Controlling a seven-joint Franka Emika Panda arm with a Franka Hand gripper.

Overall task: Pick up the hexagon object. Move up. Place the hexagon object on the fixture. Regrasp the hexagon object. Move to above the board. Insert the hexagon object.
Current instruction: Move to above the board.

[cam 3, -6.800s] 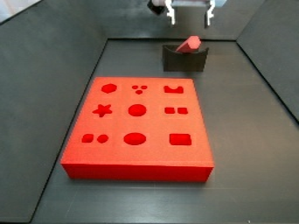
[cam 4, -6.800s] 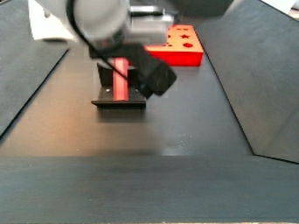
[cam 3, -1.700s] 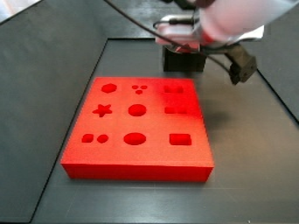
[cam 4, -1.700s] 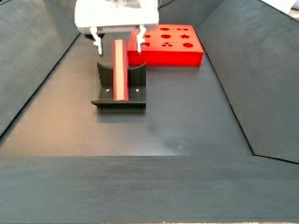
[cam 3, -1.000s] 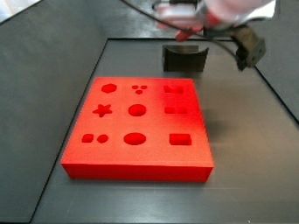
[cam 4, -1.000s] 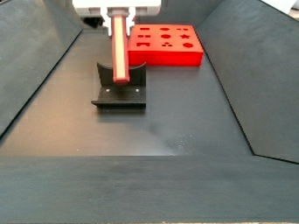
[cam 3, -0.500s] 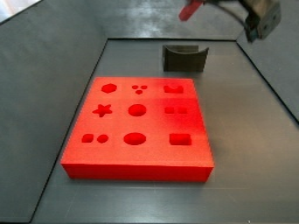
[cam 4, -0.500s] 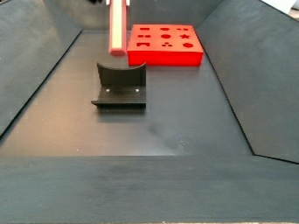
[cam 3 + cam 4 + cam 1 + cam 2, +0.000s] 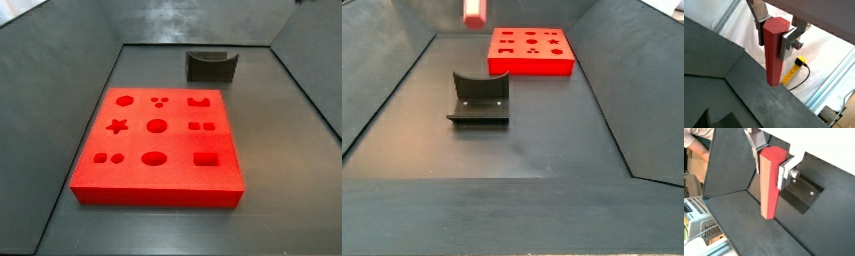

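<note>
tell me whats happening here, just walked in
The Panda arm's gripper is shut on the hexagon object, a red faceted rod hanging downward from between the silver fingers in both wrist views. The gripper is high above the floor; in a side view only the rod's lower tip shows at the top edge. The fixture stands empty, and nothing sits in the board cut-outs.

Raised hand (image 9: 775,36) has open floor between fixture (image 9: 210,66) and board (image 9: 158,143).
</note>
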